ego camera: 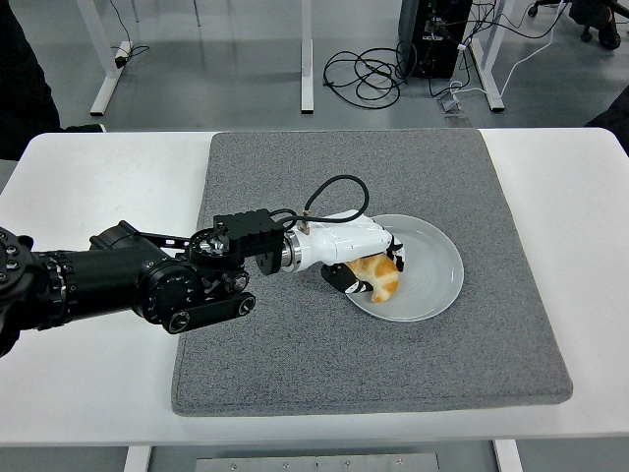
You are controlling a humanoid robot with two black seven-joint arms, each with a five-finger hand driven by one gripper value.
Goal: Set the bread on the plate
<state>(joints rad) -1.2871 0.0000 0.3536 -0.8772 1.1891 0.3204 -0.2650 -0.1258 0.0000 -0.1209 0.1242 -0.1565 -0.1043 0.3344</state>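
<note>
**Left hand holds bread over the plate's near-left side**

The left arm (118,280) reaches in from the left edge, black along its forearm and wrist, and ends in a white left hand (359,258) that lies over the left part of the plate (437,270); a black cable (329,192) loops up from the wrist and curves back down to the top of the hand; the fingers (356,285) are curled around the bread (378,275), an orange-brown and white piece that shows below and to the right of the palm; the hand is thus clamped on the bread, with dark fingertips wrapped under its near side.

The bread sits inside the plate's rim, on its left half, and appears to touch or nearly touch the plate's floor; whether its weight rests there cannot be told from this view; the plate is pale, round and shallow, and stands on the right-centre of a grey mat (462,374); the mat is square and covers the middle of the white counter (88,393), leaving bare white strips on both sides and along the near edge.

Beyond the counter a grey floor shows white desk legs (307,54), a tangle of black cables (364,74) and a dark computer tower (432,34); a dark shape at the top left edge is too cropped to identify.
</note>
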